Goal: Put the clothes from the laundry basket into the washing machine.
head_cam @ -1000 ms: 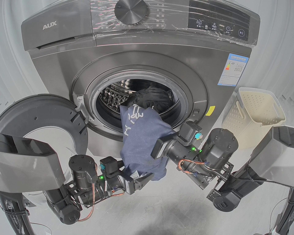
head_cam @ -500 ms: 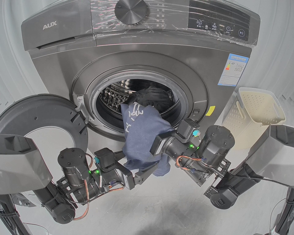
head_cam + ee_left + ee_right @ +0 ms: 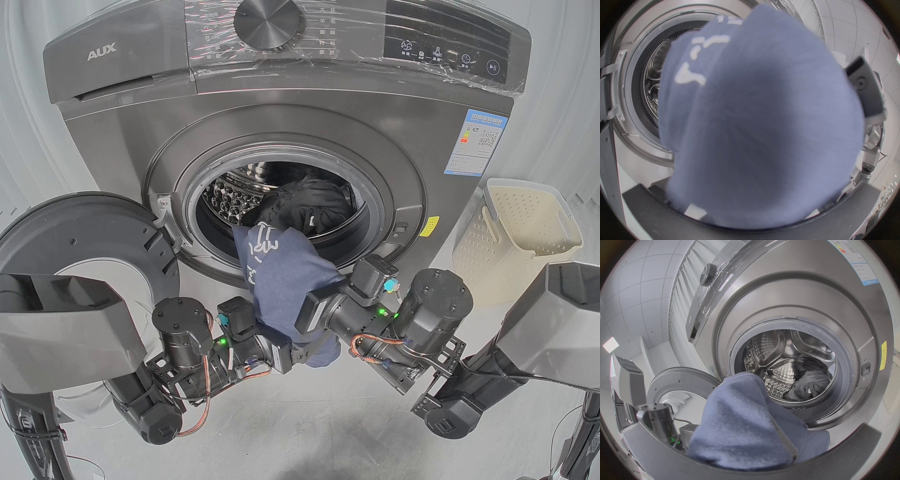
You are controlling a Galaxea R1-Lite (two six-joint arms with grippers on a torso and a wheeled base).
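Observation:
A blue garment (image 3: 281, 275) with white print hangs from the washing machine's drum opening (image 3: 187, 206) down the front panel. A black garment (image 3: 309, 206) lies inside the drum behind it, also seen as a dark garment (image 3: 809, 385) in the right wrist view. My left gripper (image 3: 297, 353) is tucked under the blue garment's lower end and wide open; the blue cloth (image 3: 762, 125) hangs right in front of its camera. My right gripper (image 3: 309, 309) is pressed into the garment's right side, and blue cloth (image 3: 740, 424) is draped over it.
The round door (image 3: 81, 237) stands swung open at the left. A cream laundry basket (image 3: 519, 231) stands on the floor to the right of the machine, with nothing visible inside. Bare grey floor lies in front.
My left arm swung left, then back right and in under the garment's lower end. My right gripper shifted left and slightly down. The garment's upper part slid left on the rim.

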